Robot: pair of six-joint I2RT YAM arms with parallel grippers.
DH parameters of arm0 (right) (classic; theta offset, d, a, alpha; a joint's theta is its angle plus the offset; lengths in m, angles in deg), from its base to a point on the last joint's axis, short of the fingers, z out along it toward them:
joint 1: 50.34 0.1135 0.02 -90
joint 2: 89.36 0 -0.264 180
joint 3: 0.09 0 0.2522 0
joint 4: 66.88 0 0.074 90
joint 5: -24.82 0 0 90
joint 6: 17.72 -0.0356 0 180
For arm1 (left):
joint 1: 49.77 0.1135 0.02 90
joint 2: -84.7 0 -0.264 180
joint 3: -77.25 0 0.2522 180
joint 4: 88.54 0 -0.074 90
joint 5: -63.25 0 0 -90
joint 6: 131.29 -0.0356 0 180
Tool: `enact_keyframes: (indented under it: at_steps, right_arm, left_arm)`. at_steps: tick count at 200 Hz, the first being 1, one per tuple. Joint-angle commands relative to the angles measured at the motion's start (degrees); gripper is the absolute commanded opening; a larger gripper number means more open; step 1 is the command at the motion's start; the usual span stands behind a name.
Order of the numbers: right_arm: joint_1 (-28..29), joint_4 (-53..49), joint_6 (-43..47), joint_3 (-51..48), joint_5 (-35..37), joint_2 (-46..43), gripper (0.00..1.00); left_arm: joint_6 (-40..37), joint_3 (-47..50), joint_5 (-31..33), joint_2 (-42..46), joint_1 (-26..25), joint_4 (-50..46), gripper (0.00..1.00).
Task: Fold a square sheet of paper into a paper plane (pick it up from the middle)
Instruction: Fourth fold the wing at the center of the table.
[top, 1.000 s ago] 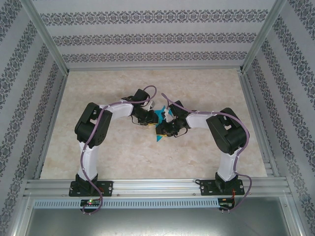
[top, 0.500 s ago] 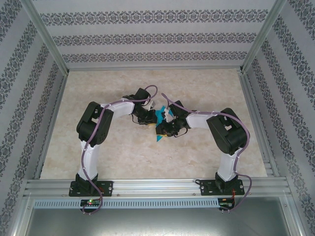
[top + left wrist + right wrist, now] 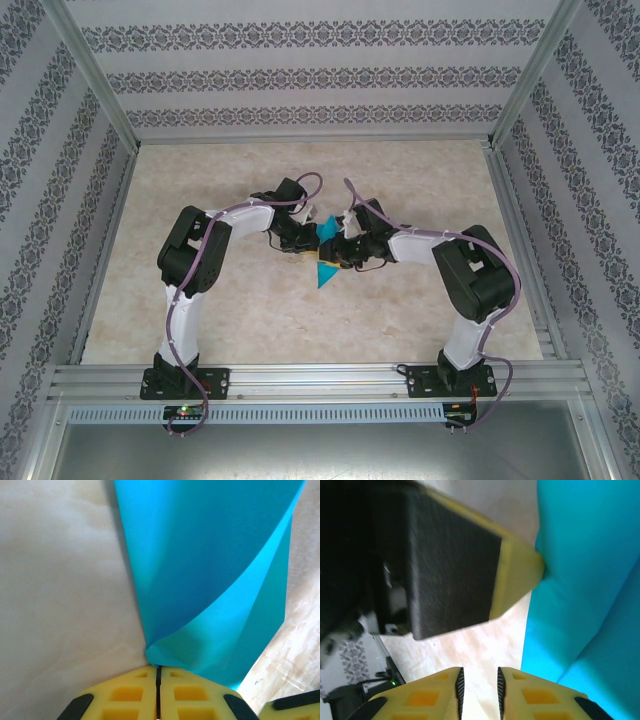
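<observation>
left hand [image 3: 158,669] pinching blue paper [image 3: 210,570], right hand [image 3: 478,677] ajar beside it

Walls [image 3: 320,75] papered in pale stripes of dark floral pattern enclosed a beige marbled tabletop [image 3: 200,190], evenly lit, with aluminium rails [image 3: 320,378] along its near edge.

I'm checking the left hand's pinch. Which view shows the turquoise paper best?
Left wrist: the turquoise paper looms close, its layers curving down to a corner pinched in the shut left hand. Top external shows the paper as a small triangle between the arms; right wrist shows one side of it.
</observation>
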State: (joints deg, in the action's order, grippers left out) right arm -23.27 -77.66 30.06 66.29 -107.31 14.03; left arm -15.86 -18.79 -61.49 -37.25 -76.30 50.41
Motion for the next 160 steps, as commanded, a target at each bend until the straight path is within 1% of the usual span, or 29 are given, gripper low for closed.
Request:
enact_keyframes:
  at_steps: [1, 36, 81, 95, 113, 160]
  right_arm:
    - [-1.7, 3.2, -2.8, -0.5, -1.2, -0.6, 0.24]
    - [-3.1, 3.1, -3.3, 2.0, -1.5, 2.6, 0.19]
    - [-4.0, 2.0, -3.5, 6.5, -1.2, 6.6, 0.15]
    - [-4.4, 0.3, -2.9, 7.8, -0.4, 8.0, 0.13]
    - [-4.9, -0.2, -2.8, 8.5, 0.0, 9.3, 0.13]
    - [-5.4, -5.7, 0.0, 11.5, 2.6, 12.8, 0.12]
  left_arm:
    - [-2.0, 2.0, 5.9, -6.7, -1.8, 0.1, 0.09]
    - [-2.0, 1.7, 6.3, -6.5, -1.8, 0.0, 0.09]
    - [-2.2, 1.8, 6.5, -6.2, -1.8, -0.3, 0.09]
    - [-2.2, 1.9, 6.6, -6.1, -1.7, -0.3, 0.09]
    - [-2.2, 1.9, 6.7, -5.9, -1.8, -0.3, 0.1]
    - [-1.8, 1.5, 5.7, -4.8, -1.8, -0.2, 0.1]
